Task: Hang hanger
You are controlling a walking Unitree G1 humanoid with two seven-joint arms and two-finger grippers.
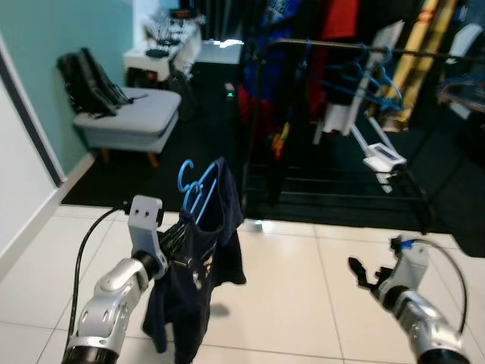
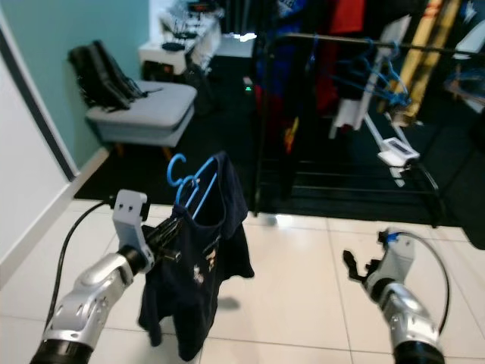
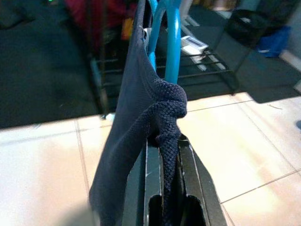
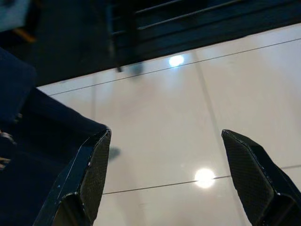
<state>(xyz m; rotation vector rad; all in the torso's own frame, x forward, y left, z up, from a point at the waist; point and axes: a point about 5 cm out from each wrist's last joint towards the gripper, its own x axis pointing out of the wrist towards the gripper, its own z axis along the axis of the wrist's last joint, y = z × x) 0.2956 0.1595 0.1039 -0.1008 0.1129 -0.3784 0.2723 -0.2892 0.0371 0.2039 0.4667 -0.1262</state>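
Two silver arms with black joints; a black cable [image 1: 85, 243] loops to the left arm's grey wrist block [image 1: 145, 214].

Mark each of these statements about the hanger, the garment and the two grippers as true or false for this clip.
1. The left gripper is shut on the dark navy garment hung on a blue plastic hanger. True.
2. The right gripper holds a second hanger. False: its fingers are open and hold nothing.
3. The blue plastic hanger already hangs on the black clothes rack. False: it is held up over the white floor tiles.
4. Other blue hangers hang on the rack. True.
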